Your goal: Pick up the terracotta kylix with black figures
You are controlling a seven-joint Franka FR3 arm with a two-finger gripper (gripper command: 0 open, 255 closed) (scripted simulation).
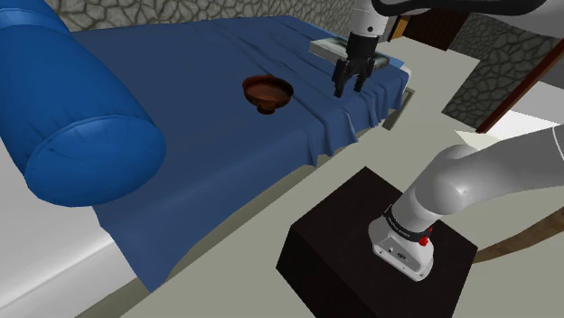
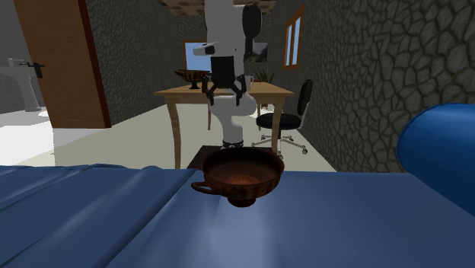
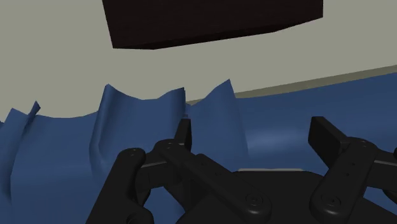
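Jaws of the black gripper [image 1: 350, 88] stand apart with nothing between them, hanging over the blue sheet [image 1: 208, 144] near the bed's edge. In the shoulder view, the reddish-brown kylix [image 1: 267, 92] sits upright on that sheet at the gripper's nine o'clock, near but untouched. In the second exterior view it lies at six o'clock.

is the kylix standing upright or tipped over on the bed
Upright. The kylix stands on its foot on the blue bedcover, its rim level and its bowl facing up.
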